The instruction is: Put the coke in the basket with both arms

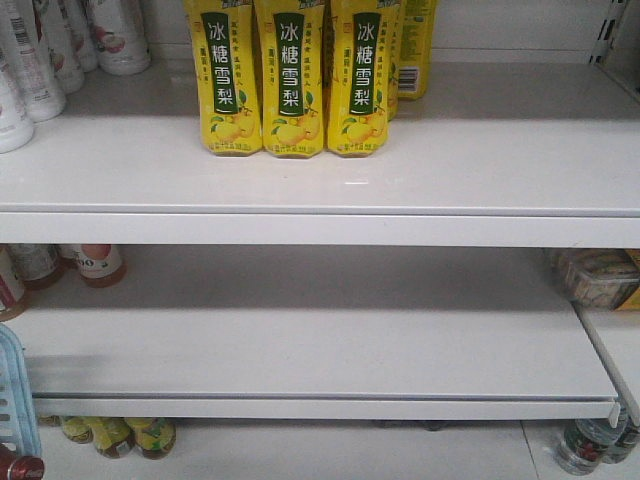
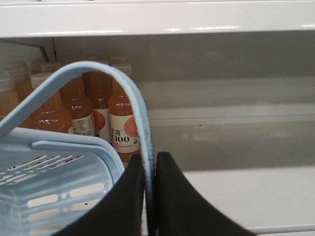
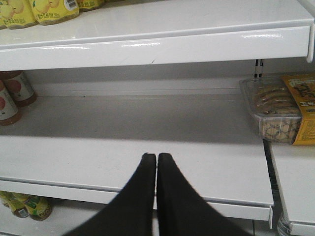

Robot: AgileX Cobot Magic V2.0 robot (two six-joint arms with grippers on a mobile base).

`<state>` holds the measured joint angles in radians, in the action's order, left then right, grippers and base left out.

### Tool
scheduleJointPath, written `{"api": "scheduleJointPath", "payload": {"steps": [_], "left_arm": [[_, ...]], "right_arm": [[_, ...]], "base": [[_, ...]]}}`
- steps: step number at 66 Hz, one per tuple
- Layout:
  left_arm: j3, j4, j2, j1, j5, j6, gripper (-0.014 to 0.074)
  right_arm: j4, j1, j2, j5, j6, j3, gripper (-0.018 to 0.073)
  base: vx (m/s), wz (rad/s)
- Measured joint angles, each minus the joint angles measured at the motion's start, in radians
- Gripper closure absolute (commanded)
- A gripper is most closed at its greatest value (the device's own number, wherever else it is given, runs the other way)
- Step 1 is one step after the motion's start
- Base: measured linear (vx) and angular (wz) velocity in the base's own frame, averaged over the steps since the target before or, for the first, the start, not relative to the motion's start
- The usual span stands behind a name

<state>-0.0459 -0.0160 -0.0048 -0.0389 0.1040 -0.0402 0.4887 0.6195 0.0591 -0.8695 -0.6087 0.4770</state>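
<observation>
The light blue basket (image 2: 49,191) fills the lower left of the left wrist view, its flat handle (image 2: 129,88) arching up over it. My left gripper (image 2: 150,156) is shut on that handle, one black finger on each side. In the front view only a slotted edge of the basket (image 1: 12,385) shows at the lower left, with a small dark red piece, apparently the coke (image 1: 18,467), right beneath it. My right gripper (image 3: 156,156) is shut with nothing in it, held in front of the middle shelf (image 3: 147,147).
Yellow pear-drink bottles (image 1: 290,80) stand on the top shelf (image 1: 320,228), white bottles (image 1: 40,50) to their left. Orange drink bottles (image 2: 123,118) stand behind the basket handle. Snack packs (image 3: 275,110) lie on the right. More bottles (image 1: 120,435) sit below.
</observation>
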Motion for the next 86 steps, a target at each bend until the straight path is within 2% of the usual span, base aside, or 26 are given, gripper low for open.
{"api": "scheduleJointPath", "payload": {"steps": [35,45,53,60,65,71,78,86], "left_arm": [[0.0,0.0,0.0,0.0,0.0,-0.001,0.0603],[0.0,0.0,0.0,0.0,0.0,-0.001,0.0603],[0.0,0.0,0.0,0.0,0.0,-0.001,0.0603],[0.0,0.001,0.0,0.0,0.0,-0.001,0.0603],[0.0,0.001,0.0,0.0,0.0,-0.001,0.0603],[0.0,0.001,0.0,0.0,0.0,-0.001,0.0603],[0.0,0.001,0.0,0.0,0.0,-0.001,0.0603],[0.0,0.001,0.0,0.0,0.0,-0.001,0.0603]], "right_arm": [[0.0,0.0,0.004,0.0,0.0,0.0,0.0567],[-0.043,0.0,0.044,0.0,0.006,0.0,0.0567],[-0.083,0.0,0.074,0.027,0.085,-0.004,0.0567],[-0.158,-0.016,0.075,0.164,0.244,-0.054,0.0567],[-0.26,-0.073,0.076,0.281,0.388,-0.12,0.0567],[-0.396,-0.187,0.076,0.388,0.504,-0.2,0.0567],[-0.503,-0.344,0.078,0.49,0.56,-0.274,0.0567],[-0.534,-0.46,0.034,0.549,0.572,-0.326,0.0567]], "base": [[0.0,0.0],[0.0,0.0],[0.0,0.0],[0.0,0.0],[0.0,0.0],[0.0,0.0],[0.0,0.0],[0.0,0.0]]}}
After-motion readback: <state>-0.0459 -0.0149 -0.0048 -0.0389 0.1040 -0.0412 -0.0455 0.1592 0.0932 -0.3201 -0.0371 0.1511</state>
